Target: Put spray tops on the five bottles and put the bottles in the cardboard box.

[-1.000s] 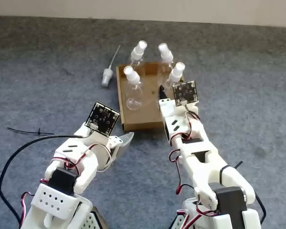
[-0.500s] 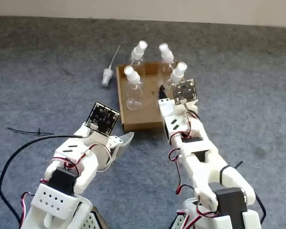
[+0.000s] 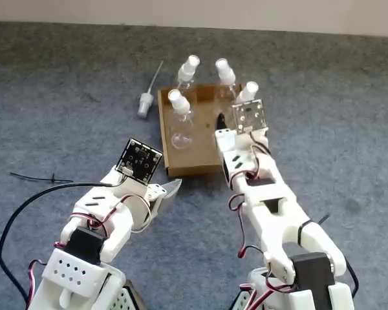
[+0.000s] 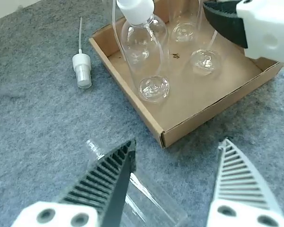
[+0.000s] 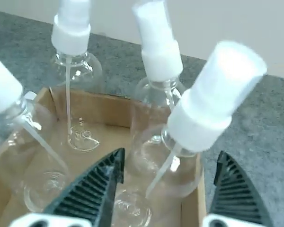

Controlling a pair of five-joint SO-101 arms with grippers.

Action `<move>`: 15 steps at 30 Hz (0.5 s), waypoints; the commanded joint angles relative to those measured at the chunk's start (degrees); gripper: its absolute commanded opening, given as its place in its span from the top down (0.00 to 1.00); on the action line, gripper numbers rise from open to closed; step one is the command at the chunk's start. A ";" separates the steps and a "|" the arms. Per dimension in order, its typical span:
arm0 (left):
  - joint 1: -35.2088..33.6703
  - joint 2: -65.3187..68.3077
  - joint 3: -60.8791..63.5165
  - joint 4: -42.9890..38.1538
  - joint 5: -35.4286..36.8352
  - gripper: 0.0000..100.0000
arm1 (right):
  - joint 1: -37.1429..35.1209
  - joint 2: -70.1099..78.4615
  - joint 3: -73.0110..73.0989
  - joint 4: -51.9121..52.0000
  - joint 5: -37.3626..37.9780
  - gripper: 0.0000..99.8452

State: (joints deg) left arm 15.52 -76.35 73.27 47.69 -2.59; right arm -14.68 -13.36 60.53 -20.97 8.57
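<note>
A shallow cardboard box [image 3: 194, 156] lies on the grey carpet with several capped clear bottles standing in it. My right gripper [image 3: 231, 123] is open at the box's right side, its fingers flanking the tilted near-right bottle [image 5: 213, 94]. Beyond it stand two more capped bottles [image 5: 71, 61] [image 5: 156, 56], and another [image 3: 179, 113] stands at the box's left. My left gripper [image 4: 177, 144] hangs open just before the box's near left corner, over an uncapped clear bottle [image 4: 146, 198] lying on the carpet. A loose spray top [image 3: 145, 103] with its tube lies left of the box.
A black cable with a zip tie [image 3: 45, 177] trails across the carpet at the left. A pale wall [image 3: 246, 13] borders the far edge. Open carpet lies to the right of the box and to the far left.
My right gripper has pushed a little farther toward the bottles, and the near-right bottle's top has shifted slightly right. The left arm has kept still.
</note>
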 commanded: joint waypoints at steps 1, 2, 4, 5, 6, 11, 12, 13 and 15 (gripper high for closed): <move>-0.57 -0.57 -0.13 -1.14 0.09 0.75 | 0.31 -1.27 -6.37 3.12 0.53 0.76; -0.57 -0.57 -0.13 -1.14 0.09 0.75 | 0.31 -1.27 -6.81 3.21 0.53 0.76; -0.57 -0.57 -0.13 -1.14 0.09 0.75 | 0.31 -1.27 -7.69 3.30 0.62 0.76; -0.57 -0.57 -0.13 -1.14 0.00 0.75 | 0.31 -1.27 -8.04 3.38 0.62 0.76; -0.57 -0.57 -0.13 -1.14 -0.53 0.75 | 0.31 -1.27 -8.48 4.26 0.62 0.76; -0.57 -0.57 -0.13 -1.14 -1.58 0.75 | 0.31 -1.36 -12.35 10.77 0.62 0.76; -0.57 -0.57 -0.13 -1.14 -1.58 0.75 | 0.31 -2.07 -12.97 11.74 0.62 0.76; -0.57 -0.57 -0.13 -1.14 -1.58 0.75 | 0.31 -3.12 -13.23 12.35 0.62 0.76; -0.57 -0.57 -0.13 -1.14 -1.58 0.75 | 0.31 -6.11 -13.76 14.64 0.62 0.76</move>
State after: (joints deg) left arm 15.52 -76.35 73.27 47.69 -3.47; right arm -14.68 -13.63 51.03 -9.45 8.57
